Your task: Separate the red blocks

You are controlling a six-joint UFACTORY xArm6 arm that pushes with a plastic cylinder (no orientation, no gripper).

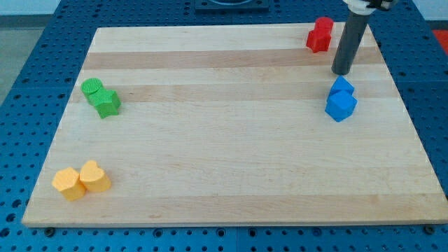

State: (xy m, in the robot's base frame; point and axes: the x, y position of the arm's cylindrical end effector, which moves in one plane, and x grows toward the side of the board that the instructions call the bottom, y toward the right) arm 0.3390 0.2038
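Observation:
Two red blocks [320,34] sit pressed together at the view's top right corner of the wooden board [224,161]; their shapes are hard to tell apart. My tip [341,72] stands just to the lower right of them, a short gap away, not touching. Directly below my tip are two blue blocks [341,99], touching each other, with the tip just above the upper one.
Two green blocks [101,96] sit together at the view's left, a round one above a star-like one. A yellow hexagon-like block [68,183] and a yellow heart-like block [94,176] touch at the bottom left. A blue pegboard [28,84] surrounds the board.

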